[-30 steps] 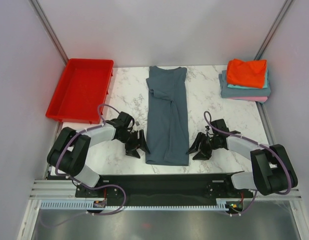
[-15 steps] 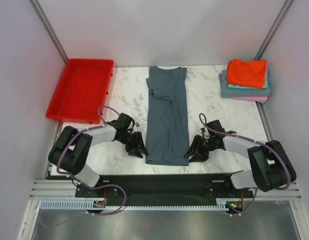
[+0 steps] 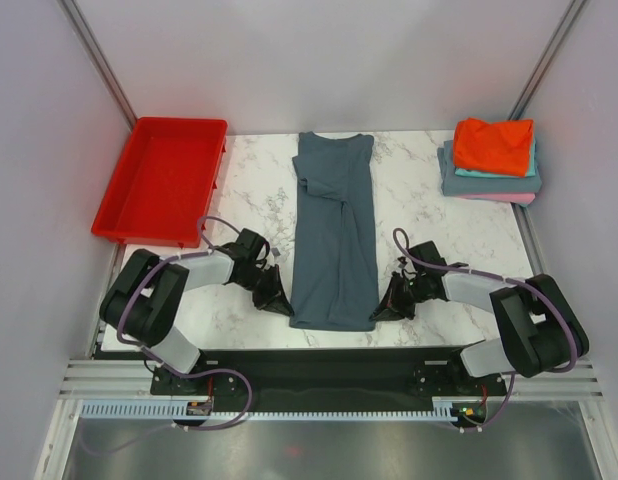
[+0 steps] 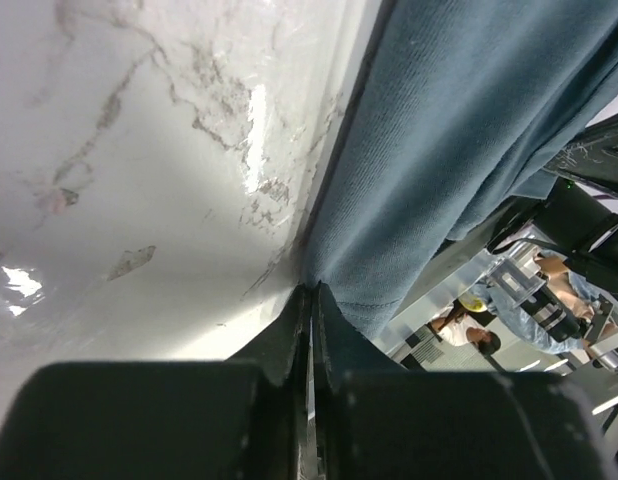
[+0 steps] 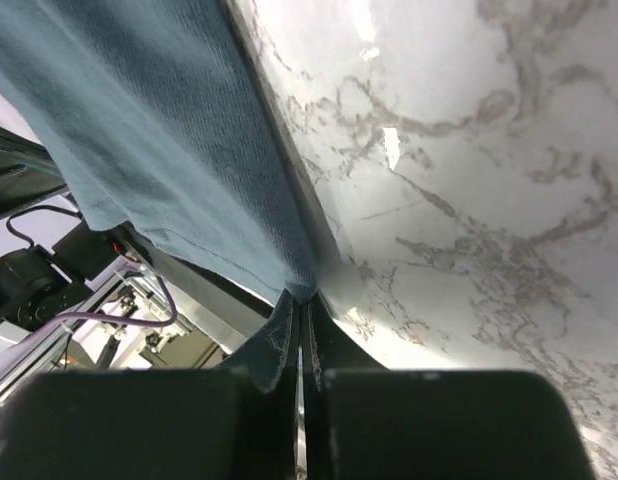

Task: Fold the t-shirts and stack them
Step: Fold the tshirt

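Top external view: the slate blue-grey t-shirt [image 3: 334,230] lies lengthwise on the bench [image 3: 251,190], folded narrow. The left gripper [image 3: 277,301] and right gripper [image 3: 383,309] pinch its near corners, jaws pressed together. Next, probably: lift both evenly and carry the hem far toward the collar.

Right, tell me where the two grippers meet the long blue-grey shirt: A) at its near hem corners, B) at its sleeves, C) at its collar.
A: the left gripper and right gripper are shut on the blue-grey shirt at its near corners, one each side.
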`<move>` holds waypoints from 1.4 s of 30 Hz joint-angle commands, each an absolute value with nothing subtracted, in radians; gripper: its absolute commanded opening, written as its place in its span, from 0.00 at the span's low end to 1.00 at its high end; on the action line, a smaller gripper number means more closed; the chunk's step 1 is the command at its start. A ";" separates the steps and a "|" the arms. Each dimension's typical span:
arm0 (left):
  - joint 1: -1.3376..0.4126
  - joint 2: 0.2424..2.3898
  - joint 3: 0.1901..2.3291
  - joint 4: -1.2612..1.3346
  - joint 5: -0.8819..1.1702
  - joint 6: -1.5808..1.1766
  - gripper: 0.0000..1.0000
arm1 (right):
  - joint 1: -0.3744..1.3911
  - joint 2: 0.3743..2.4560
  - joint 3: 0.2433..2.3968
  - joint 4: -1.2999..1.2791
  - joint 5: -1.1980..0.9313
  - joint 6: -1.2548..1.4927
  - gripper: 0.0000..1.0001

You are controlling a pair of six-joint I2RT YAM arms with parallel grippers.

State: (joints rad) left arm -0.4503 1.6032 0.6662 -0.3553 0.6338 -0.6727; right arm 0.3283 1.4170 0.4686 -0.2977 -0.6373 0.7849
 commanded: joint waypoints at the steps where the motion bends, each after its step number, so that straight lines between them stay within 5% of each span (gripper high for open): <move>1: -0.454 1.586 0.669 -0.334 0.666 -0.696 0.02 | 0.333 1.398 0.477 -0.265 -0.618 0.770 0.00; 11: -0.427 1.427 0.831 -0.451 0.626 -0.563 0.02 | 0.213 1.220 0.675 -0.440 -0.594 0.597 0.00; 20: -0.311 1.468 1.035 -0.508 0.618 -0.496 0.02 | 0.117 1.282 0.837 -0.404 -0.586 0.580 0.00; 42: -0.212 2.196 1.885 -0.508 0.621 -0.417 0.02 | 0.078 1.951 1.468 -0.238 -0.564 0.492 0.00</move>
